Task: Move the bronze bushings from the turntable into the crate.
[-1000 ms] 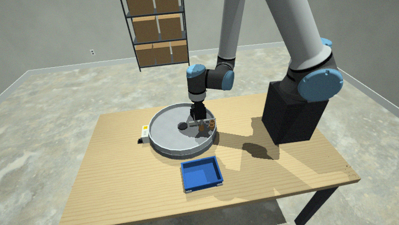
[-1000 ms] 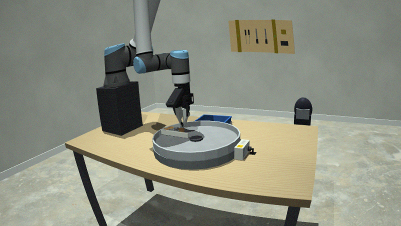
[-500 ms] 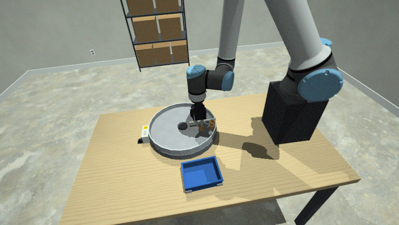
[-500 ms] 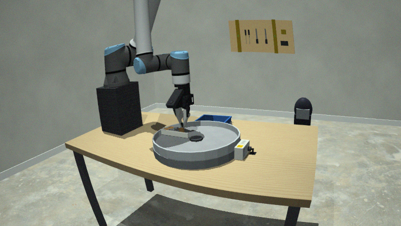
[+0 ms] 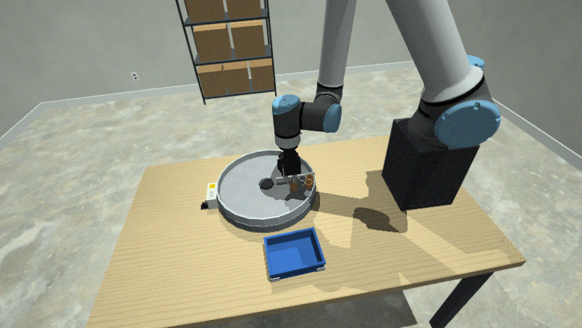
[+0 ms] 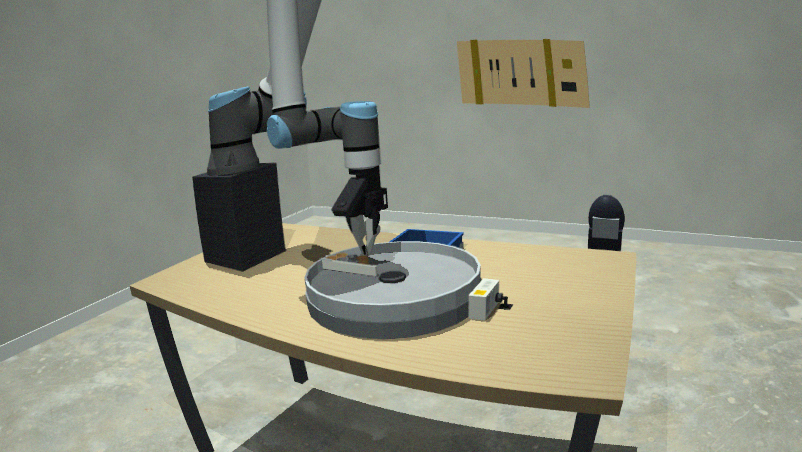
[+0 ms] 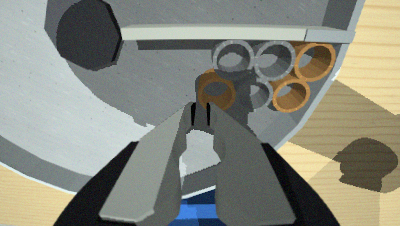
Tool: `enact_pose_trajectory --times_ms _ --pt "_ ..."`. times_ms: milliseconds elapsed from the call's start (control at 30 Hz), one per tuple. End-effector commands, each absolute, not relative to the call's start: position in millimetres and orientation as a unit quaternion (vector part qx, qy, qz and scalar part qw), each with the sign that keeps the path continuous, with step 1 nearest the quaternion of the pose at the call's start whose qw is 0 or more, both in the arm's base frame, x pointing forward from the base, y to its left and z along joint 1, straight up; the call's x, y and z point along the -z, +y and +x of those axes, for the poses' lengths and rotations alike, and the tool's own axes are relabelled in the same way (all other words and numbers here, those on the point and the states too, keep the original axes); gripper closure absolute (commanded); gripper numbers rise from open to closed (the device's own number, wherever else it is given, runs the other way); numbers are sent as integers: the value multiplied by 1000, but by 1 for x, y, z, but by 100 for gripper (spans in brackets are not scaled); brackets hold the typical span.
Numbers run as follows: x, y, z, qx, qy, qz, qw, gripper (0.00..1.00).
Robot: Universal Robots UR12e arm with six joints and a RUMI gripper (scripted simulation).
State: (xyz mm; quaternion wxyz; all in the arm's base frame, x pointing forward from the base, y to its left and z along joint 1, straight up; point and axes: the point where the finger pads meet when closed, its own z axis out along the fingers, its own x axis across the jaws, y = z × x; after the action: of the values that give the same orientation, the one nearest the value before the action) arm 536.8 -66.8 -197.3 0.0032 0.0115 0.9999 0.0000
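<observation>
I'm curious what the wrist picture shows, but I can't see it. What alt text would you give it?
The gripper, its narrow fingers almost together, points at the nearest of three bronze bushings. Three steel bushings stand among them on the gray turntable, beside a pale straight bar.
</observation>
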Motion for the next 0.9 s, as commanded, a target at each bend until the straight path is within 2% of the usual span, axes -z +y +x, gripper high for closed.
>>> enact_pose_trajectory --times_ms 0,867 --pt "197 -67 537 0 1000 12 4 94" --pt "200 -67 537 0 1000 12 4 94"
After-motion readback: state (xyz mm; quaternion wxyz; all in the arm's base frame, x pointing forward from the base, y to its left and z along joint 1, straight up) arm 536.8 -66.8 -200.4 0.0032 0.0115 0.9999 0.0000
